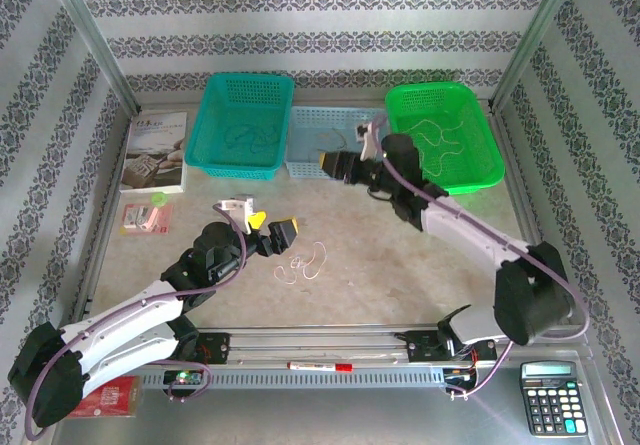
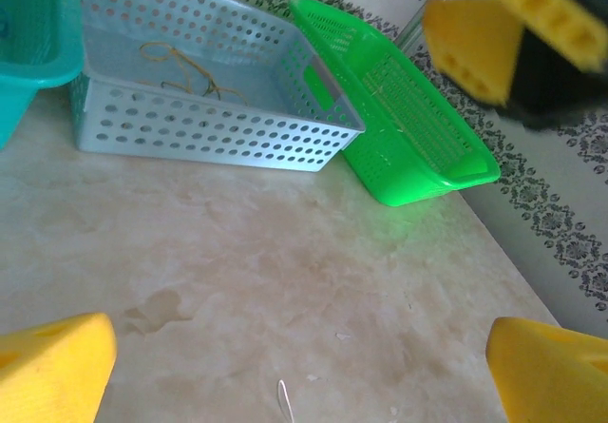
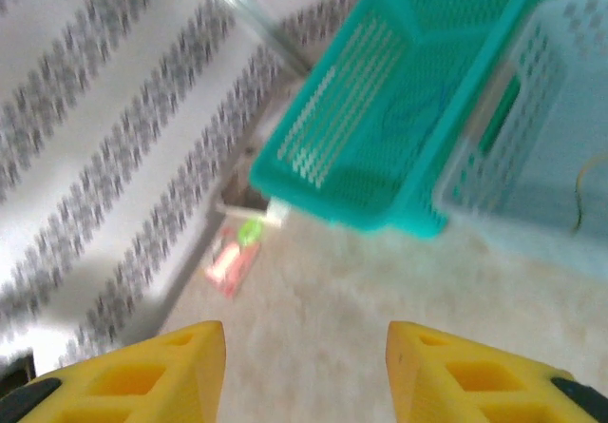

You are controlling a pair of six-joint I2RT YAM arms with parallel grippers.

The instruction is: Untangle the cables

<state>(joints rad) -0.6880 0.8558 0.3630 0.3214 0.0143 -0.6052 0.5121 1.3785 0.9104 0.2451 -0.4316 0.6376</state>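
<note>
With its fingers spread wide and nothing held, the left gripper [image 1: 274, 228] sits over the table [image 1: 400, 255]. The loose cables [image 1: 301, 262] lie on the table just beside it, to its right and a bit nearer the arm bases, not touching. The right gripper [image 1: 333, 163] is parted and empty at the front wall of the pale blue basket [image 1: 305, 169], well apart from that bunch. A yellowish cable [image 2: 180, 71] lies inside that basket. There are whitish cables [image 1: 440, 135] in the green basket [image 1: 470, 187] and a dark cable [image 1: 245, 137] in the teal basket [image 1: 240, 170].
</note>
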